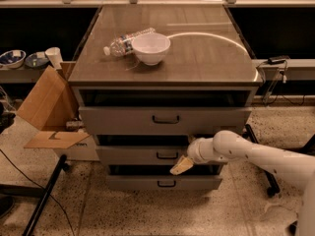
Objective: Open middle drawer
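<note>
The middle drawer (133, 156) is a low grey front, second in a stack of three, with a small black handle (167, 156). It stands slightly out, with a dark gap above it. My gripper (181, 165) comes in from the right on a white arm (256, 156). Its tan fingertips are spread wide, one just right of and below the handle, the other up by the gap above the drawer. The top drawer (165, 120) has a taller front. The bottom drawer (165, 183) lies below my gripper.
A white bowl (150, 47) and a lying plastic bottle (127, 41) rest on the cabinet top (206, 58). An open cardboard box (47, 109) stands at the left. A black stand leg (44, 200) crosses the floor. Bowls (12, 58) sit on a left shelf.
</note>
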